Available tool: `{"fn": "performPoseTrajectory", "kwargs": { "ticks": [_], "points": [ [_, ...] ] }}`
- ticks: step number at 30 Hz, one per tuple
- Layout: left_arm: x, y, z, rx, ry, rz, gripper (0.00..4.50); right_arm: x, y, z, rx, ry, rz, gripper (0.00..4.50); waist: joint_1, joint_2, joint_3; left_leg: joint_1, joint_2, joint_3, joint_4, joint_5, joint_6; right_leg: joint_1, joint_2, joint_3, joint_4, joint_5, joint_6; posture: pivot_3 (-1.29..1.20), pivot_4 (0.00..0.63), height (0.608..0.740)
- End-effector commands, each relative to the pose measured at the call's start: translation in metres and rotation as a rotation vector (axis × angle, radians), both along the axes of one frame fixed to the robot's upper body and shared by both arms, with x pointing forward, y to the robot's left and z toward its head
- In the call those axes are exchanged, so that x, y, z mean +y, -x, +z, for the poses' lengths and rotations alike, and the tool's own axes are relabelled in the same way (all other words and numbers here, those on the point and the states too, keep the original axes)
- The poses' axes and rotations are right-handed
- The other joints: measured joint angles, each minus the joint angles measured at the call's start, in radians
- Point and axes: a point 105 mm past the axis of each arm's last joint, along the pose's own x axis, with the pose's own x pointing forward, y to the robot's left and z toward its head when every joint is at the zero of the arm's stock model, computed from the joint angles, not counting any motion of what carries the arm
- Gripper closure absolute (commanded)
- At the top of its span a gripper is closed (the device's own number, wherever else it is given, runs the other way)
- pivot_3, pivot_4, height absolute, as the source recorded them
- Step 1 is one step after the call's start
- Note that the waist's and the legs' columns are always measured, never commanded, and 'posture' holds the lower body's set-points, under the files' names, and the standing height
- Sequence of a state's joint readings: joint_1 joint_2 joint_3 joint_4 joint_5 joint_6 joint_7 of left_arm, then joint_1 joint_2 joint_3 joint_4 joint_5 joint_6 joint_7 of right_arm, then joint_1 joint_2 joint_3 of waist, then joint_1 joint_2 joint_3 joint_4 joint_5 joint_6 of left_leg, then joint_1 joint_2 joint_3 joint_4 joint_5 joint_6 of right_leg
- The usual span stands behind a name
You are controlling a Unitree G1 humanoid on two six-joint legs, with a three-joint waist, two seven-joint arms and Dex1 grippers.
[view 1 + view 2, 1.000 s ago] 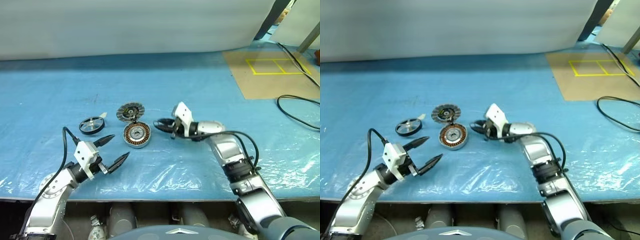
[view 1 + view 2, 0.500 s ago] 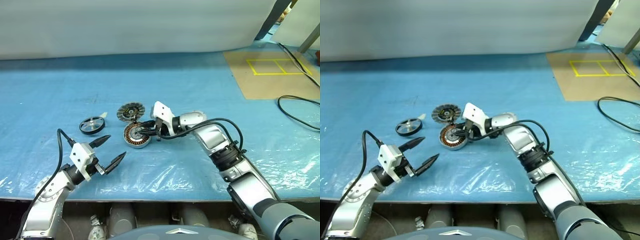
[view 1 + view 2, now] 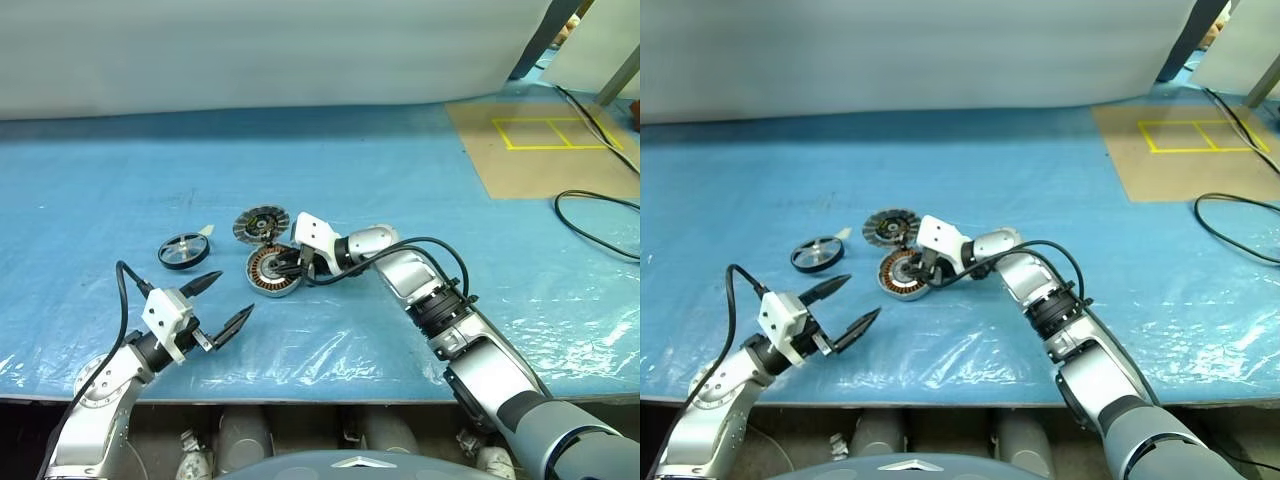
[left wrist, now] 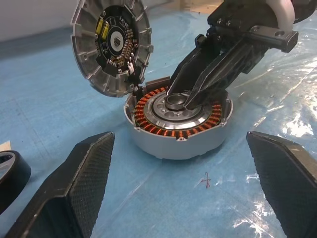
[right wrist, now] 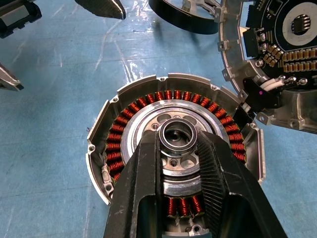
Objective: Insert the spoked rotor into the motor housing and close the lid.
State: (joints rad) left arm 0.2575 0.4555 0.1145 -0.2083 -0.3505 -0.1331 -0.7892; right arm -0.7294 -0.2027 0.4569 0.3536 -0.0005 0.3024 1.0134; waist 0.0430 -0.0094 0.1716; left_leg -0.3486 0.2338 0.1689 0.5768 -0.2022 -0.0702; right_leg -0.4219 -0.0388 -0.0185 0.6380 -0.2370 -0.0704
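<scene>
The motor housing [image 3: 272,271] lies on the blue sheet with its copper windings [image 5: 148,99] and silver hub [image 5: 177,130] showing. Its lid [image 3: 261,223] stands swung open at the far rim, striped inner face up. The spoked rotor [image 3: 184,250] lies flat to the housing's left, apart from it. My right gripper [image 3: 284,268] reaches in from the right and points down into the housing, its fingers [image 5: 143,173] closed narrowly against both sides of the hub. Nearer than the rotor and to the housing's left, my left gripper [image 3: 234,292] hangs wide open and holds nothing.
A small white tag [image 3: 206,230] lies by the rotor. A brown board with yellow tape [image 3: 545,135] sits at the back right, and a black cable [image 3: 595,225] loops at the right. The table's front edge runs just below my arms.
My right gripper has swung left and down from beside the housing until its fingertips flank the hub. The left gripper, the rotor and the lid have stayed put.
</scene>
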Motion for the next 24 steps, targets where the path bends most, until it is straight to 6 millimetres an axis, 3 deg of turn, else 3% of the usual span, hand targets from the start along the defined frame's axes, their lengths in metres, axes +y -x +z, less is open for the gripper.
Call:
{"fn": "performPoseTrajectory", "kwargs": {
  "ticks": [1,7,11,13,14,15,18,24],
  "points": [
    [-0.004,0.001,0.011,-0.036,-0.001,-0.008,0.0,0.005,-0.001,0.008,-0.034,-0.008,0.02,3.84,0.0,0.0,0.0,0.0,0.0,0.0,0.0,0.0,0.0,0.0,0.0,0.0,0.0,0.0,0.0,0.0,0.15,0.74],
    [-0.006,-0.002,0.016,-0.041,-0.003,-0.01,0.0,0.002,-0.002,0.005,-0.032,0.0,0.014,3.84,0.0,0.0,0.0,0.0,0.0,0.0,0.0,0.0,0.0,0.0,0.0,0.0,0.0,0.0,0.0,0.0,0.15,0.74],
    [-0.007,-0.002,0.017,-0.038,-0.005,-0.011,0.0,0.0,-0.003,0.004,-0.033,-0.001,0.007,2.46,0.0,0.0,0.0,0.0,0.0,0.0,0.0,0.0,0.0,0.0,0.0,0.0,0.0,0.0,0.0,0.0,0.15,0.74],
    [-0.006,-0.002,0.017,-0.035,-0.007,-0.01,0.0,0.0,-0.004,0.013,-0.01,-0.058,-0.006,1.78,0.0,0.0,0.0,0.0,0.0,0.0,0.0,0.0,0.0,0.0,0.0,0.0,0.0,0.0,0.0,0.0,0.15,0.74],
    [-0.006,-0.002,0.017,-0.034,-0.008,-0.01,0.0,0.001,-0.004,0.021,0.013,-0.104,-0.008,1.49,0.0,0.0,0.0,0.0,0.0,0.0,0.0,0.0,0.0,0.0,0.0,0.0,0.0,0.0,0.0,0.0,0.15,0.74],
    [-0.006,-0.003,0.017,-0.033,-0.008,-0.009,0.0,0.001,-0.004,0.029,0.038,-0.156,-0.016,1.49,0.0,0.0,0.0,0.0,0.0,0.0,0.0,0.0,0.0,0.0,0.0,0.0,0.0,0.0,0.0,0.0,0.15,0.74],
    [-0.007,-0.004,0.016,-0.03,-0.008,-0.012,0.0,0.003,-0.006,0.04,0.054,-0.216,-0.027,2.0,0.001,0.0,0.0,0.0,0.0,0.0,0.0,0.0,0.0,0.0,0.0,0.0,0.0,0.0,0.0,0.0,0.15,0.74],
    [-0.007,-0.006,0.014,-0.03,-0.008,-0.017,0.0,0.008,-0.003,0.02,0.038,-0.135,-0.011,3.99,-0.001,0.0,0.0,0.0,0.0,0.0,0.0,0.0,0.0,0.0,0.0,0.0,0.0,0.0,0.0,0.0,0.15,0.74]
  ]
}}
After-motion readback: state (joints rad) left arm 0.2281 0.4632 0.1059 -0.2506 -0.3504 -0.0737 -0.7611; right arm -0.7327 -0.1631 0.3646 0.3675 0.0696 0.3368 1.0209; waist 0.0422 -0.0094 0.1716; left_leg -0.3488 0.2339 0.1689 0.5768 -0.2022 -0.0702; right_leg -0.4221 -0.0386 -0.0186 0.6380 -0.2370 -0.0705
